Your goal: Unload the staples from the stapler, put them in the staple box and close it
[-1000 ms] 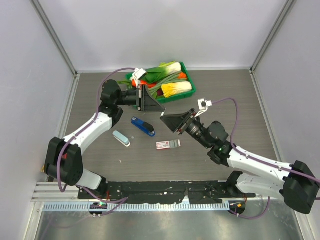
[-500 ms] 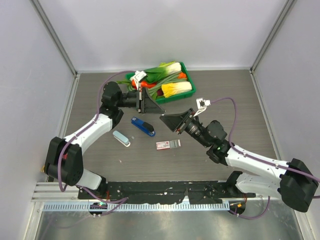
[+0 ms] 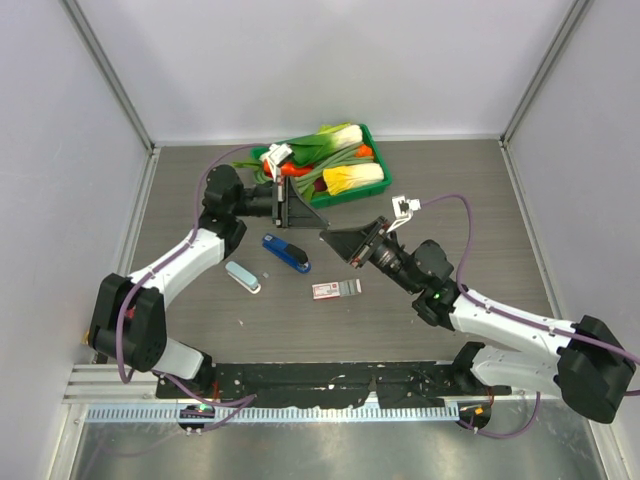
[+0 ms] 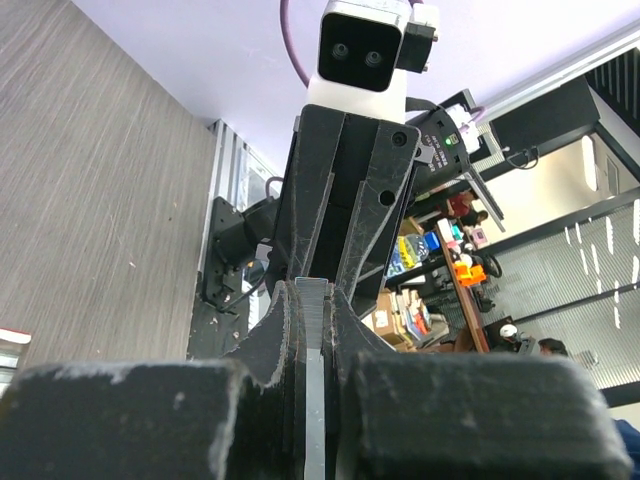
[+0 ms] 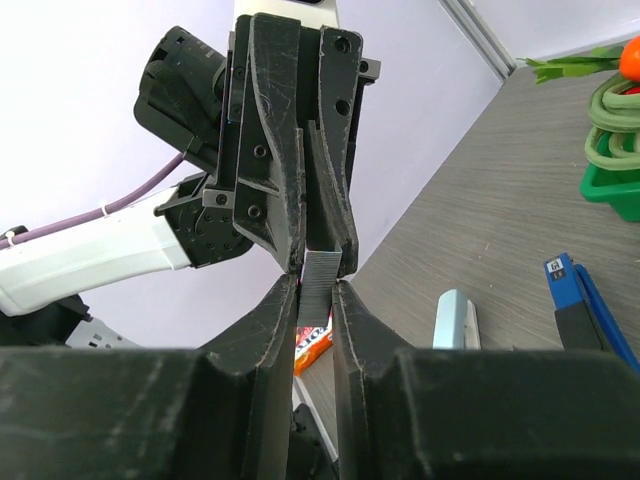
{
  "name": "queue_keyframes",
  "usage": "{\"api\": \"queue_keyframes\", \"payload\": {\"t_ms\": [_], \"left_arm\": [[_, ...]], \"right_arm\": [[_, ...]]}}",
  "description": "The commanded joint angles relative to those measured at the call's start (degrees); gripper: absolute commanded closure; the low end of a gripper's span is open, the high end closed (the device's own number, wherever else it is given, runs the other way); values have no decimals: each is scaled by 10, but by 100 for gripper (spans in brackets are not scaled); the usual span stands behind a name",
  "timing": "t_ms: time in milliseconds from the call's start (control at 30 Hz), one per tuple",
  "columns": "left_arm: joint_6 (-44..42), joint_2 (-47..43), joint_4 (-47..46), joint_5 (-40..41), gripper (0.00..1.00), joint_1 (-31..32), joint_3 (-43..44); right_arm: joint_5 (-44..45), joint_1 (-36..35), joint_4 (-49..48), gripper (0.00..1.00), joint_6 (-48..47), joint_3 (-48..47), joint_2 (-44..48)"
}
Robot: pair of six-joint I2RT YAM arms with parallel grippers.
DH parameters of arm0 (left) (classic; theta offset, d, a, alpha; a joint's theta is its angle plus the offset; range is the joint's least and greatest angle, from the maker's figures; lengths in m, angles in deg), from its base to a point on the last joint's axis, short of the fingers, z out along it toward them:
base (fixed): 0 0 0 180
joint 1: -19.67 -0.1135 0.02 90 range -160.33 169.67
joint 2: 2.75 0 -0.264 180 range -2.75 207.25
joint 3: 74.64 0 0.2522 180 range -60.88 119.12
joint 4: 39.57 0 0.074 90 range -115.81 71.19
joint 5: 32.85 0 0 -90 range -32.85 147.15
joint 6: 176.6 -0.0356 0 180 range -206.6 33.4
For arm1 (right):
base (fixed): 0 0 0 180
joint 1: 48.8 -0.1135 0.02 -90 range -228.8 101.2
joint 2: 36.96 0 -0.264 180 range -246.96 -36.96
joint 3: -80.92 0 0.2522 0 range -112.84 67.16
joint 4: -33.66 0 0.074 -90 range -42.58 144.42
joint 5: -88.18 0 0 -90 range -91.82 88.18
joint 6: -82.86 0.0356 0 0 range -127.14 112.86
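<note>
- The left fingers are fully closed on one end of the staples, a short grey ribbed strip held in the air between the two arms.
- The right fingers are drawn in to a narrow gap. Their tips flank the strip's other end and appear to touch it on both sides. How firm that hold is cannot be confirmed.
- The two sets of tips meet nose to nose, nearly in line, with only a short span of strip bare between them.
- Judged step: hand-over of the strip from left to right. The left side should let go only once the right has a square bite. It should open straight apart without twist, since a bonded strip is likely to snap if bent.
- The right-hand purchase sits at the very tips; a deeper seat would be safer before either arm backs off.
- The stapler lies on the tabletop below the meeting point, touched by neither arm.
- A pale teal-and-white oblong and a small red-and-white box lie near it. A dropped strip would land among them and be awkward to recover.
</note>
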Motion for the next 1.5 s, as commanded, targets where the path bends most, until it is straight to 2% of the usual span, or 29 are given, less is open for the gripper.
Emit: {"api": "queue_keyframes", "payload": {"t_ms": [0,100,167,200,233,267,300,333,433,600,700,900,1133,1467], "left_arm": [[-5,-18,-22,-11,96,-2,-3],[-31,-19,5,-10,84,-2,5],[-62,-21,63,-7,78,-2,22],[-111,-22,95,-5,74,-2,31],[-144,-21,189,1,70,-3,43],[-182,-19,252,22,61,-3,75],[-232,-14,318,36,58,-4,94],[-306,-10,423,45,56,-4,112],[-410,-7,550,101,50,-6,161],[-506,-1,683,229,46,-7,217],[-549,3,717,271,46,-8,228],[-624,0,771,326,47,-7,204],[-662,-5,799,333,49,-8,178],[-676,-14,802,328,50,-6,165]], "right_arm": [[-6,4,-33,80,-2,-15,-4],[-6,4,-16,83,-2,-14,-2],[-4,4,-1,85,-6,-14,3],[-4,5,24,85,-8,-16,7],[-4,4,41,87,-14,-19,10],[-3,4,60,87,-17,-21,14],[-4,5,105,87,-22,-29,16],[-3,5,133,88,-27,-33,18],[4,5,249,89,-55,-48,27],[38,4,440,90,-115,-74,17],[58,2,521,91,-132,-90,-6],[127,-22,597,91,-147,-117,-77],[175,-45,606,92,-153,-150,-140],[222,-60,620,92,-173,-189,-213]]}}
